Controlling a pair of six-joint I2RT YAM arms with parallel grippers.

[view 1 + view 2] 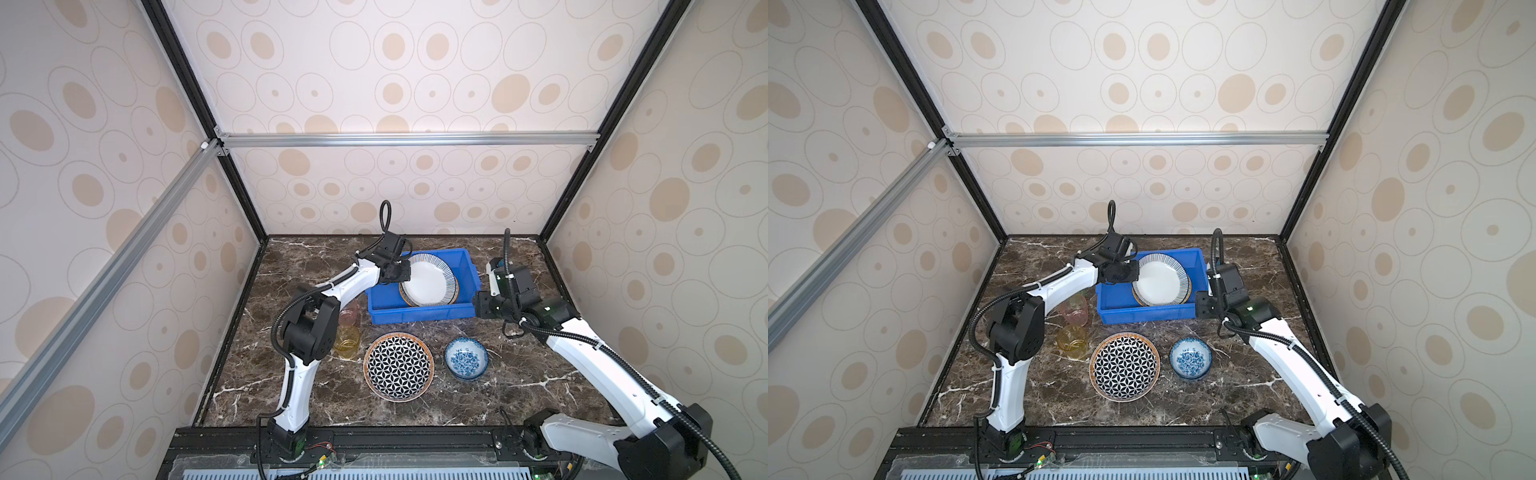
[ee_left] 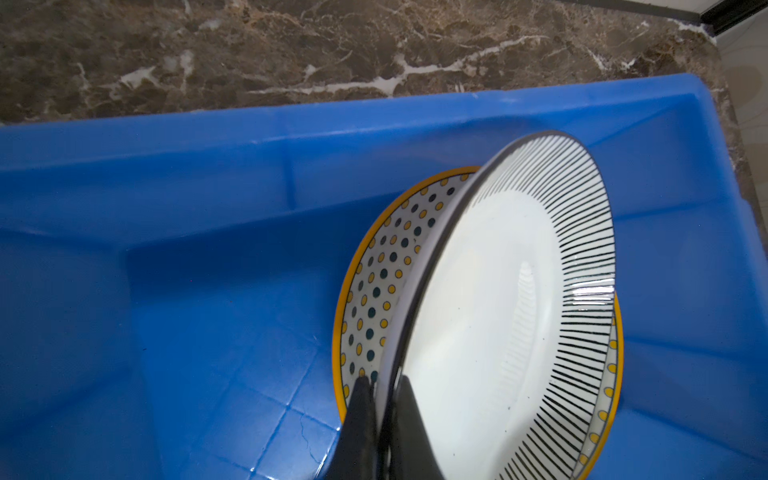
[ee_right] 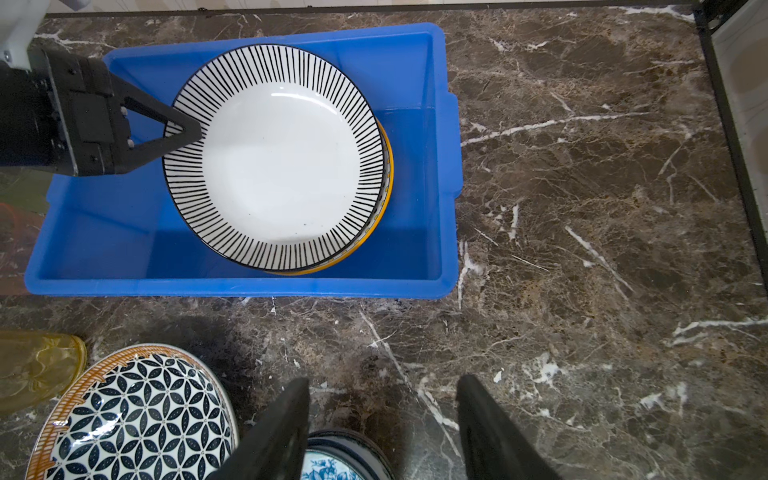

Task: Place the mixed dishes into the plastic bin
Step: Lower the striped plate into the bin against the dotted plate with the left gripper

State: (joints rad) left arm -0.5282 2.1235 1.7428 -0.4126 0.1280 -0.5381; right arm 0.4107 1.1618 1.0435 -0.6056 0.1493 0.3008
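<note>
Left gripper (image 2: 384,384) pinches striped plate (image 1: 428,278) by its frame-left rim, plate tilted over dotted plate (image 2: 374,282) inside plastic bin (image 3: 432,83); right gripper (image 3: 382,380) open, empty, frame-right of bin.

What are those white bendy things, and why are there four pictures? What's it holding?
They are two robot arms. Two pictures look down from above; the other two come from a small camera on each arm's wrist. The left tool is shut on the rim of a striped plate, tilted over a dotted plate in the blue bin. The right tool is open and empty. On the table wait a black-and-white plate, a blue bowl, a yellow cup and a pink cup.
</note>
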